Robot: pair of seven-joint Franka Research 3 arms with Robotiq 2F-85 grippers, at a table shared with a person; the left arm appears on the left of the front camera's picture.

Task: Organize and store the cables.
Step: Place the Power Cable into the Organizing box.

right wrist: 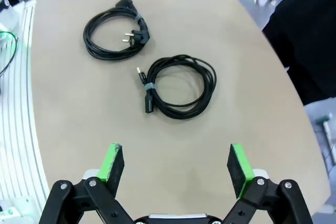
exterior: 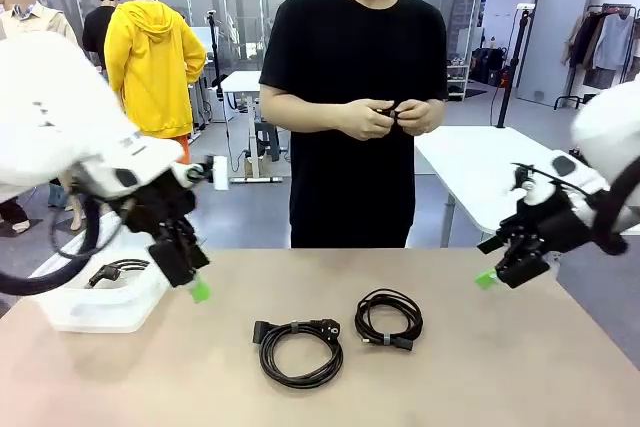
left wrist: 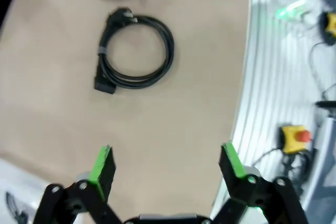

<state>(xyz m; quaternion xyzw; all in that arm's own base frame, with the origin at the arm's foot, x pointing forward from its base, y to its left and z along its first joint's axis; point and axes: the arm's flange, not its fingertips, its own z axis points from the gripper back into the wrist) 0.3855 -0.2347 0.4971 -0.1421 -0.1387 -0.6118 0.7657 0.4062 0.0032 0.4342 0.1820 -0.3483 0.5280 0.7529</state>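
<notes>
One cable (exterior: pixel 118 269) already lies in the white bin (exterior: pixel 95 315) at the left of the counter (exterior: pixel 500 367). Two coils are still out mid-counter: a thicker power cord (exterior: pixel 296 329) and, just right of it, a thinner cord (exterior: pixel 392 340). The left gripper (left wrist: pixel 167 163) hovers beside the bin and the right gripper (right wrist: pixel 176 165) over the right edge — both spread wide, holding nothing. By that count, roughly a third is stored — two coils left to bin.
</notes>
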